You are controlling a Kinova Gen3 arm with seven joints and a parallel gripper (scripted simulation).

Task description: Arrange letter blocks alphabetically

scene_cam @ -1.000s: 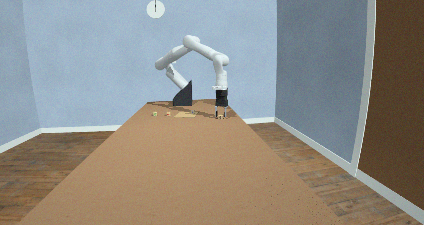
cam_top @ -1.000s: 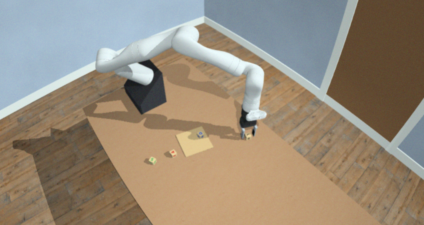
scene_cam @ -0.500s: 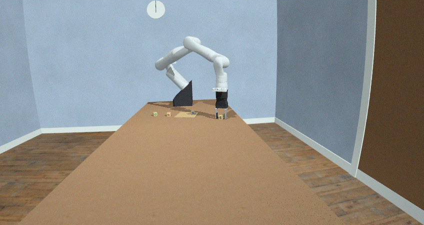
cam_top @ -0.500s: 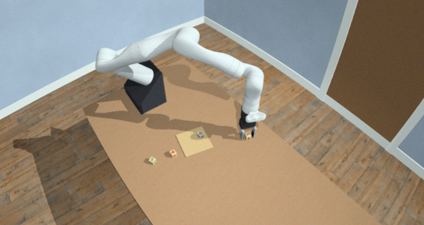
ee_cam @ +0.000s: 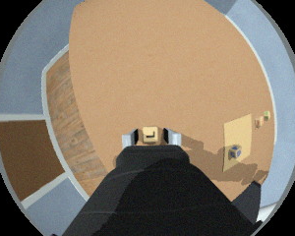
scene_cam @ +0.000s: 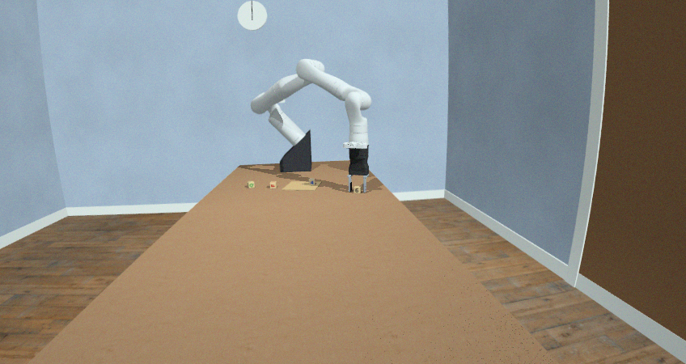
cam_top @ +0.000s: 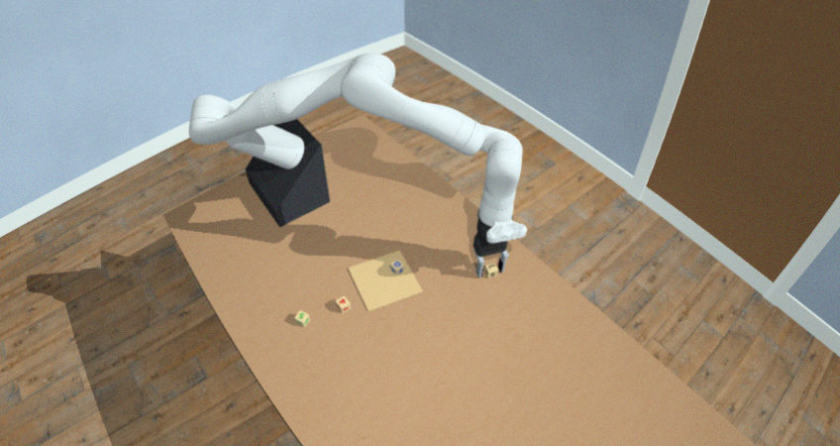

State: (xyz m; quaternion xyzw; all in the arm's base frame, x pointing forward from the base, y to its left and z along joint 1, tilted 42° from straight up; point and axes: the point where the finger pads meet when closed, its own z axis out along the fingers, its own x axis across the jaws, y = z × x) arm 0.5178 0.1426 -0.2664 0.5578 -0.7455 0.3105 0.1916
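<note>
My gripper [cam_top: 491,274] [scene_cam: 357,191] [ee_cam: 150,134] is open. Its fingers stand on either side of a wooden block with a black mark on top [cam_top: 490,271] [scene_cam: 356,189] [ee_cam: 149,134], which rests on the table off the mat. A block with blue marks [cam_top: 396,266] [scene_cam: 312,181] [ee_cam: 235,151] sits on the yellow mat [cam_top: 379,291] [scene_cam: 294,186] [ee_cam: 238,129], near its edge towards the base. A block with a red mark on top [cam_top: 342,303] [scene_cam: 273,184] [ee_cam: 259,122] lies just off the mat. A block with a green S-like mark [cam_top: 302,317] [scene_cam: 251,184] [ee_cam: 266,115] lies farther out.
The black robot base [cam_top: 288,176] [scene_cam: 297,158] stands at the table's back end. The tabletop [cam_top: 472,371] [scene_cam: 289,273] [ee_cam: 162,64] has a side edge close beyond the gripper. The arm's shadow falls across part of the mat and table.
</note>
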